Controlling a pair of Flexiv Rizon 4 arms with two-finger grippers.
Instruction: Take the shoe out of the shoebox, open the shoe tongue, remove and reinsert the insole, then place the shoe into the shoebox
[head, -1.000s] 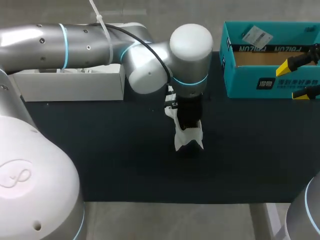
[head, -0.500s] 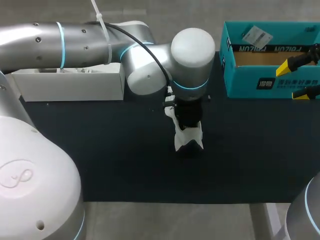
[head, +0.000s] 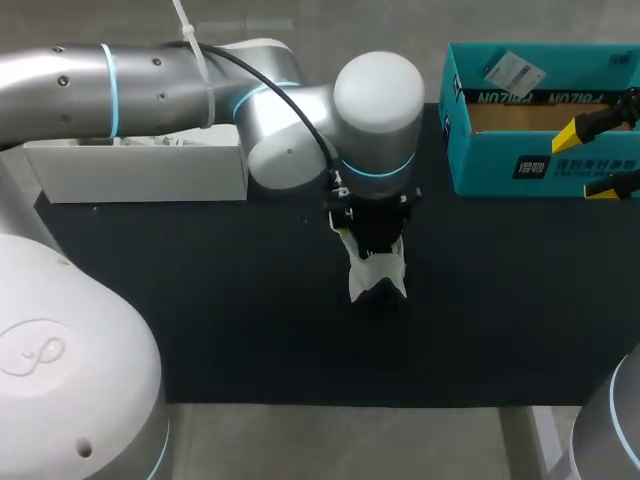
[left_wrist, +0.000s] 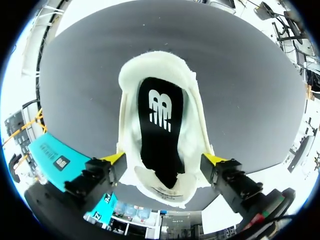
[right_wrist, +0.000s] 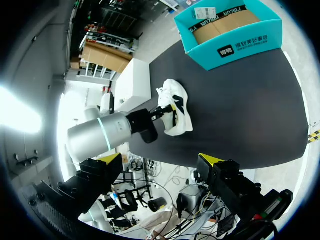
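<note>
A white shoe stands on the dark table mat, with its opening up, and the black insole lies inside it. My left gripper hangs straight over the shoe, open, one yellow fingertip at each side of the shoe's opening. In the head view the left wrist hides most of my left gripper. The teal shoebox stands open at the back right. My right gripper stays open beside it with nothing between its fingers.
A white box stands at the back left of the mat, under my left arm. Bare mat lies between the shoe and the teal shoebox, and in front of the shoe.
My left gripper has gone from shut to wide open over the shoe, and its wrist has shifted slightly back. The shoe and my right arm have kept still.
</note>
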